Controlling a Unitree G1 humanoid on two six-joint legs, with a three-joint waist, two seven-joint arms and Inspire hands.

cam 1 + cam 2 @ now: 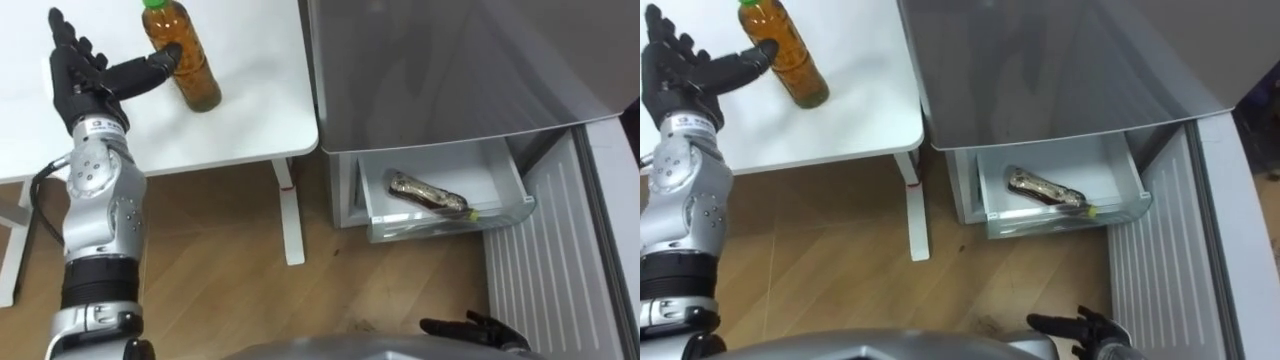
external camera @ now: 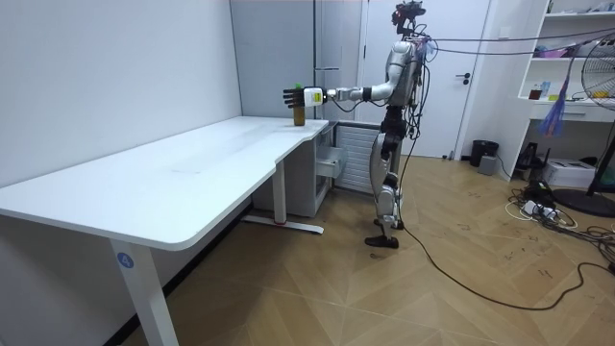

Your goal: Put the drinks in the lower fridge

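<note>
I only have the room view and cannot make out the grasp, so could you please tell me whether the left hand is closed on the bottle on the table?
Observer: Not yet. The left hand is open, fingers straight, with just the thumb touching the side of the bottle, which stands upright on the table.
Operator: Thank you. Is there anything in the fridge drawer?
Observer: The drawer is pulled out, and what looks like a second bottle lies on its side in it.
Operator: And the right hand?
Observer: The right hand is low by the robot's body, open and holding nothing.
</note>
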